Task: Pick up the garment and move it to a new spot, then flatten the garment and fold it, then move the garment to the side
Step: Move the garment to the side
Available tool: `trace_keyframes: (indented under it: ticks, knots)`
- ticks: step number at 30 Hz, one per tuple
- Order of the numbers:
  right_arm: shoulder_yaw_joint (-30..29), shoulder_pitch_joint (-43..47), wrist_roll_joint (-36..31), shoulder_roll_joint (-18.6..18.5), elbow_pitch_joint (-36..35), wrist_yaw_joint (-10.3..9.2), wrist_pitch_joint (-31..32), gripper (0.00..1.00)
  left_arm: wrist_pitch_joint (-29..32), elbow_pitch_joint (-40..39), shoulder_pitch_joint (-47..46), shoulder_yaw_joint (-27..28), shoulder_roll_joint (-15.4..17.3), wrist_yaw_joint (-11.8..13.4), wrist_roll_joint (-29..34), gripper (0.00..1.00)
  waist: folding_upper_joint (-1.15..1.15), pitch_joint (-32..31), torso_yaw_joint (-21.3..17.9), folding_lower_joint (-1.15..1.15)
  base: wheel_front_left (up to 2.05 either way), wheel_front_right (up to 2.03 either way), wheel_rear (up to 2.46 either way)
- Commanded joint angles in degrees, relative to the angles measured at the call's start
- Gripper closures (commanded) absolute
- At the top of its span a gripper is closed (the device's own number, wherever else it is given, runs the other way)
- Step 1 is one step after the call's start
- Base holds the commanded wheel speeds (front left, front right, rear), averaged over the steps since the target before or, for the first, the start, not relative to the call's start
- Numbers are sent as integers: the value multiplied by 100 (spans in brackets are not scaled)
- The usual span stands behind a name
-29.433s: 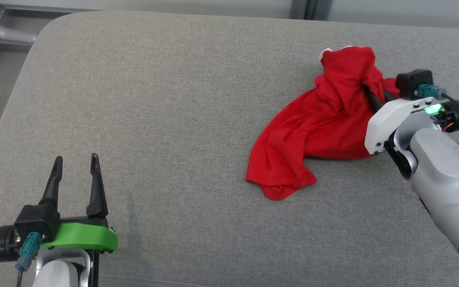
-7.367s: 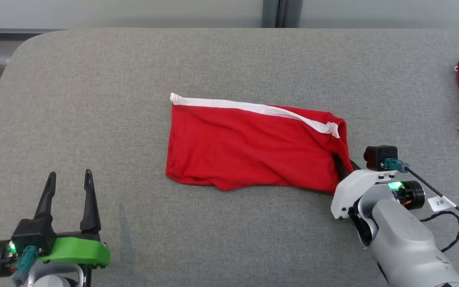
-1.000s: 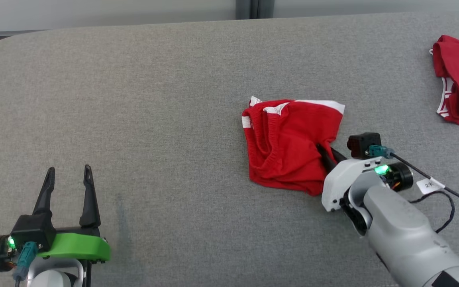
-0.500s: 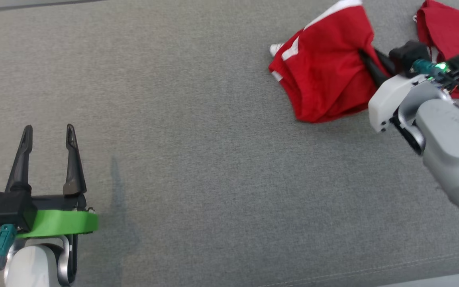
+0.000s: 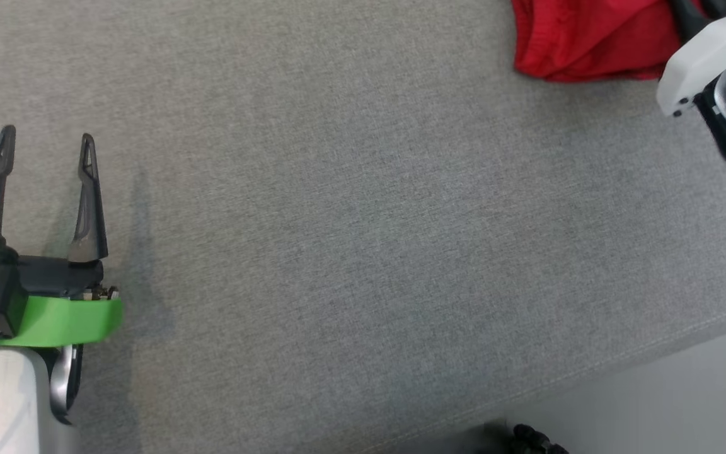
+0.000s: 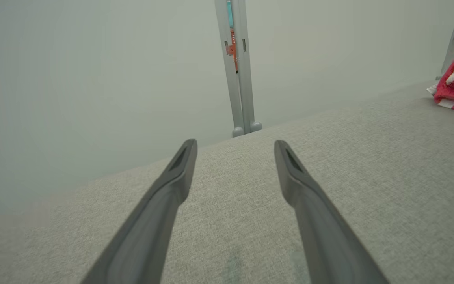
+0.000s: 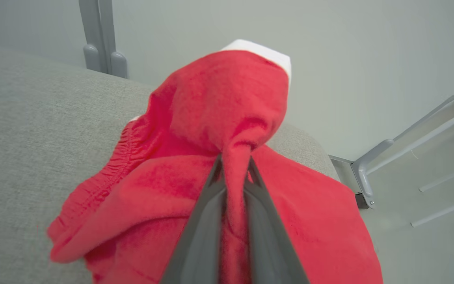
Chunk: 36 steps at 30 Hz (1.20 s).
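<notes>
Your right gripper (image 7: pixel 233 165) was clamped on a bunched fold of the red shorts (image 7: pixel 219 118) at the far right of the grey cushion (image 5: pixel 350 221). Your left gripper (image 5: pixel 45 142) stood open, empty, near left. The cloth looked light and limp; the elastic waistband lay to the left of your hold.

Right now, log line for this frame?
step: move aside | right gripper: shut on garment | left gripper: open, empty, above grey cushion
</notes>
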Motion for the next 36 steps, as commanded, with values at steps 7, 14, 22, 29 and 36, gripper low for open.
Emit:
trace_keyframes:
  ticks: [7, 14, 22, 29, 36]
  knots:
    - [105, -625, 348, -237, 308, -10, 45, 100, 178, -559, -232, -92, 391, -12, 105, 0, 0, 1020, -758, 0, 0, 0, 0]
    - [380, -973, 586, -672, 525, -10, 179, 100, 456, -1262, -282, -262, 553, -6, 105, 0, 0, 1314, -820, 0, 0, 0, 0]
    - [505, -1442, 673, -834, 1049, -10, 198, 100, 644, -1747, -395, -389, 697, -6, 29, 0, 0, 1568, -733, 0, 0, 0, 0]
    - [445, -1896, 537, -505, 1787, -10, 123, 53, 686, -1862, -391, -284, 796, 53, 28, 0, 0, 1778, -670, 0, 0, 0, 0]
    - [136, -2084, 227, -548, 2094, -10, 7, 0, 561, -1715, -307, -248, 782, 112, -12, 0, 0, 1752, -581, 0, 0, 0, 0]
